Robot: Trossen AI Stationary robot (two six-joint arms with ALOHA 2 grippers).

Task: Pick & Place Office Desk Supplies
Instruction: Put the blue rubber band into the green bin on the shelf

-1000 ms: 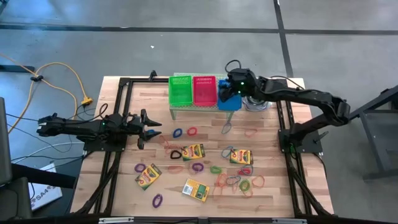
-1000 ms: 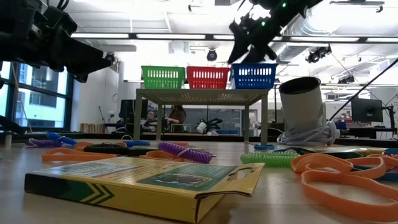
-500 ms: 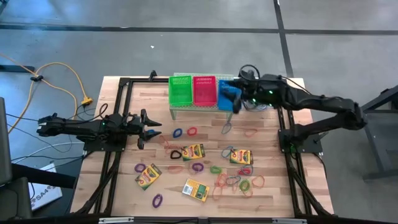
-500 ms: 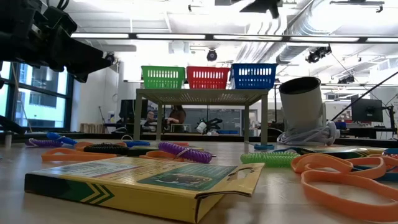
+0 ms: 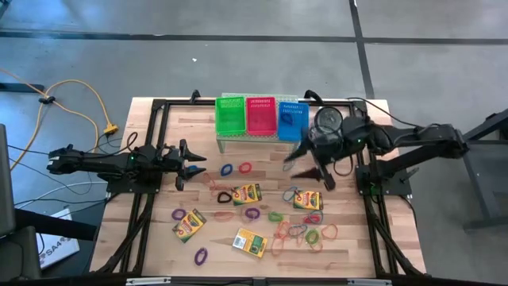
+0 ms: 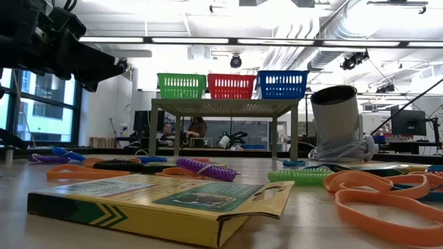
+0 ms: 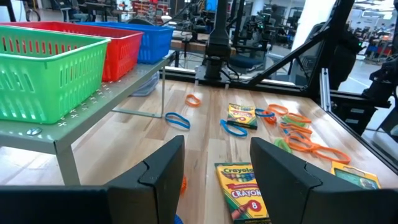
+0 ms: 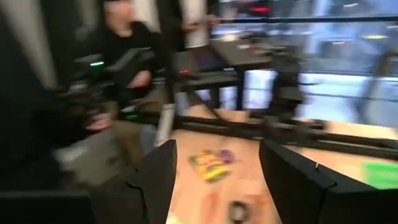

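Note:
Several yellow-and-green crayon boxes lie flat on the wooden table, one [image 5: 248, 193] near the middle, one [image 5: 308, 199] right of it, two [image 5: 189, 224] [image 5: 250, 242] nearer the front. Rubber bands [image 5: 302, 232] in many colours are scattered among them. My right gripper [image 5: 308, 168] [image 8: 217, 186] hangs open and empty above the table, in front of the blue basket [image 5: 292, 119]. My left gripper [image 5: 194, 165] [image 7: 217, 168] stands open and empty at the table's left, pointing level toward the boxes.
Green [image 5: 231, 117], red [image 5: 261, 116] and blue baskets stand in a row on a small metal shelf [image 7: 93, 112] at the far edge. A round silvery tin [image 5: 327, 119] stands right of them. People show in the room beyond the table.
My right gripper has drawn back from above the blue basket toward the table's near edge and upward, leaving the low view at its top. It has swung round from pointing down to about level. Nothing on the table has moved.

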